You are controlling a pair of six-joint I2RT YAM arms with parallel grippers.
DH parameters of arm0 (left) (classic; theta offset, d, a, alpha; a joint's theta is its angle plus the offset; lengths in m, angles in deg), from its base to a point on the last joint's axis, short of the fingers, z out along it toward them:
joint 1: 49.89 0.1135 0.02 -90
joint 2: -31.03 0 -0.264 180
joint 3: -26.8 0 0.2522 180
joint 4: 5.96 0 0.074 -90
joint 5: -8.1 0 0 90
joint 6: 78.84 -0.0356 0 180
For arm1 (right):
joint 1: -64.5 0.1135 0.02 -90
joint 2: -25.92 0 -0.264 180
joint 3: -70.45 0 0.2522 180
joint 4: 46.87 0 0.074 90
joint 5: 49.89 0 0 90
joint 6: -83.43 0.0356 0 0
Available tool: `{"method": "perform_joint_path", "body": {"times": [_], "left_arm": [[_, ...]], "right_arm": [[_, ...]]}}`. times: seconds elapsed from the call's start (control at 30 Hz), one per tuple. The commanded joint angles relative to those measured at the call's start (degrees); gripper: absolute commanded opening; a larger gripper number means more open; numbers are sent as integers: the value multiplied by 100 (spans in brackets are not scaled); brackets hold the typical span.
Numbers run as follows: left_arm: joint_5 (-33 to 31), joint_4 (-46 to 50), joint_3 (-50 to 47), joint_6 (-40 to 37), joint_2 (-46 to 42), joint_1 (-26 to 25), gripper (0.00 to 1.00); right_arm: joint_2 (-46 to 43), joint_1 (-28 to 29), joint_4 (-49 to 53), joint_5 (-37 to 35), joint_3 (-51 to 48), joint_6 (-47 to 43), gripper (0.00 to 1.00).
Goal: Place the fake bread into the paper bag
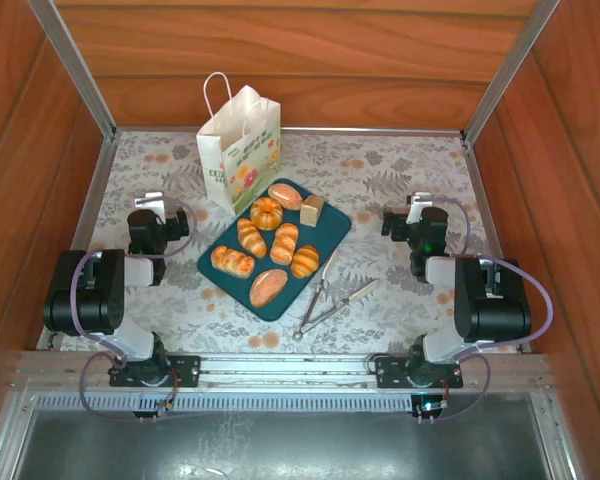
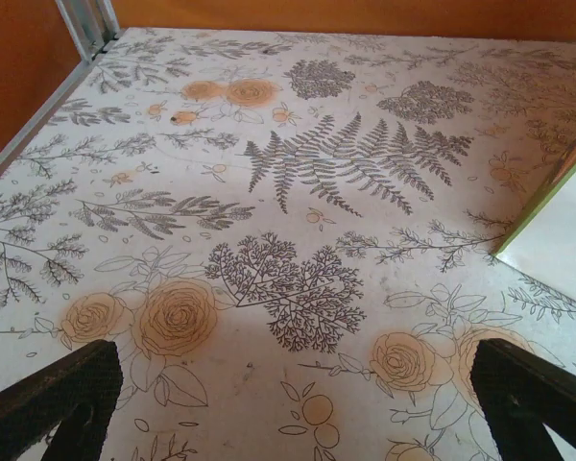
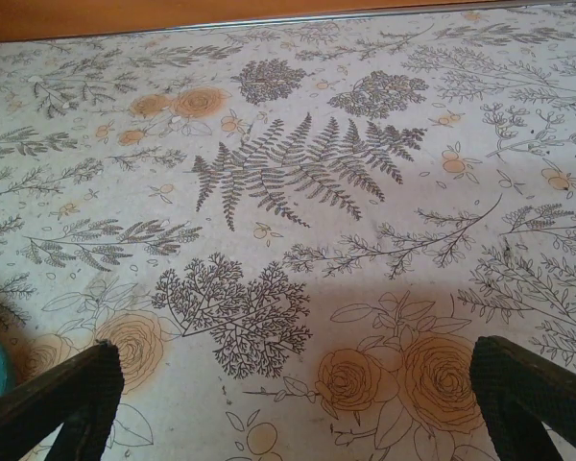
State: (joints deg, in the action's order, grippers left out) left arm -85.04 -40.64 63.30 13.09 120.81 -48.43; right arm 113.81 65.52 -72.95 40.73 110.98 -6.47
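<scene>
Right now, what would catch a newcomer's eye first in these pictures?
The golden toy bread laid out on a dark teal tray in the middle of the table stands out first. Behind it, toward the left, stands a white paper bag with a colourful print, and metal tongs lie by the tray's near right edge.

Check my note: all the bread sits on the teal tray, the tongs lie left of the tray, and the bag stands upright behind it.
One slip: in the top view the tongs lie right of the tray, not left. The bread all sits on the tray and the bag stands upright behind it.
</scene>
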Motion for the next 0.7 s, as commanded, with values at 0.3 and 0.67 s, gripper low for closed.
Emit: {"method": "perform_joint_path", "body": {"times": [0.3, 0.67], "left_arm": [[39, -93, 0, 39, -22, 21, 100], [76, -84, -68, 54, -109, 30, 100]], "right_arm": [[-13, -49, -14, 24, 78, -14, 100], [-30, -53, -52, 33, 51, -10, 100]]}}
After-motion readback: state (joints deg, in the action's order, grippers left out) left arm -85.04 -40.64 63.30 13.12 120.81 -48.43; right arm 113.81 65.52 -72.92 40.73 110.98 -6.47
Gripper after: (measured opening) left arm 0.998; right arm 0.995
